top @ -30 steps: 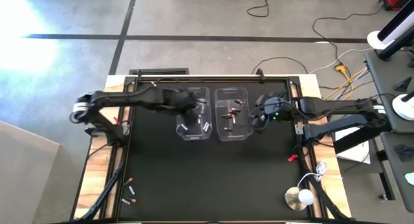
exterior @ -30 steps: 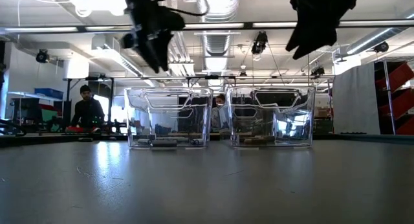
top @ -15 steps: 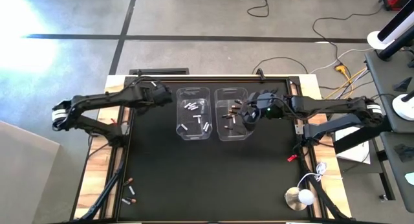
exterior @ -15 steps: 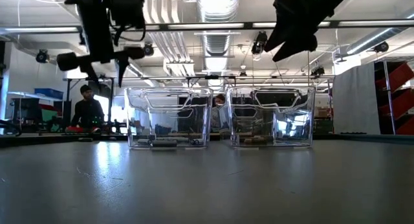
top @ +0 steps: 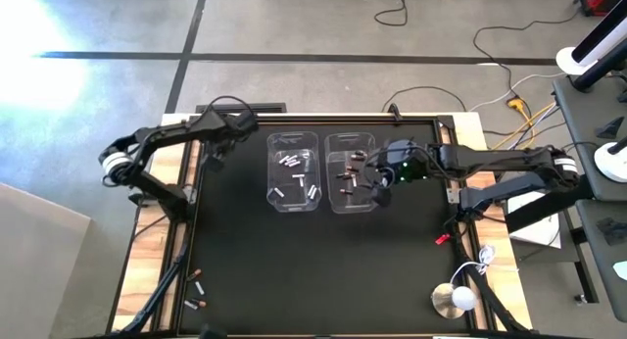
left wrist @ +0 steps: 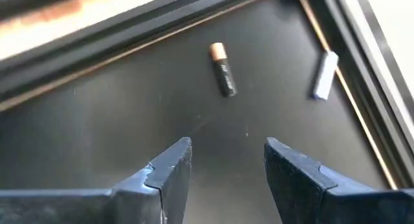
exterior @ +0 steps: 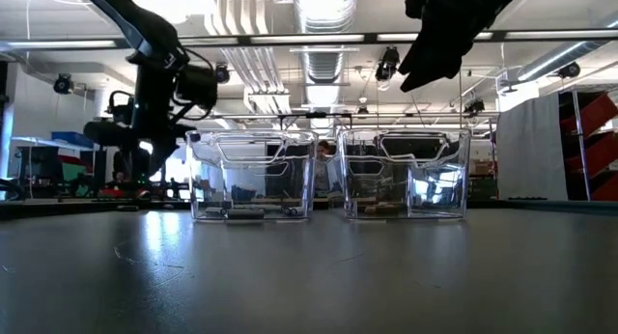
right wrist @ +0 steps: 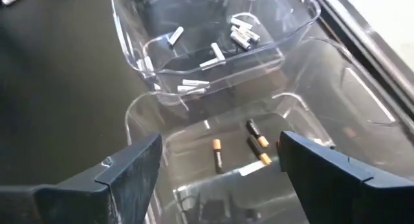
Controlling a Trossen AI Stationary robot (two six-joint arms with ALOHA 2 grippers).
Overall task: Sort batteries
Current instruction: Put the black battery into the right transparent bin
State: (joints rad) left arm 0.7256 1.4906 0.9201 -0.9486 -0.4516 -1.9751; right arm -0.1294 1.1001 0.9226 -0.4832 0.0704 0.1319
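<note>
Two clear bins stand at the far middle of the black mat. The left bin (top: pixel 293 170) holds silvery batteries (right wrist: pixel 240 33); the right bin (top: pixel 353 172) holds dark batteries with copper ends (right wrist: pixel 218 154). My left gripper (left wrist: pixel 226 156) hangs open and empty, pointing down over the mat's far left corner (top: pixel 211 153). Before it, a dark battery (left wrist: pixel 223 70) and a silvery battery (left wrist: pixel 323 75) lie flat on the mat beside the frame. My right gripper (right wrist: pixel 220 160) hangs open and empty above the right bin's right side (top: pixel 377 177). More batteries (top: pixel 196 292) lie at the near left corner.
A raised dark frame (left wrist: pixel 97 36) borders the mat next to the left gripper. A small red clip (top: pixel 442 239) lies by the right edge, and a white round object with a cord (top: pixel 453 300) at the near right corner. The mat's middle and near part (top: pixel 313 270) is bare.
My left gripper has swung from above the left bin toward the table's left edge and down to the far left corner, rolling about its own axis on the way. My right gripper has edged a little toward the left over the right bin.
</note>
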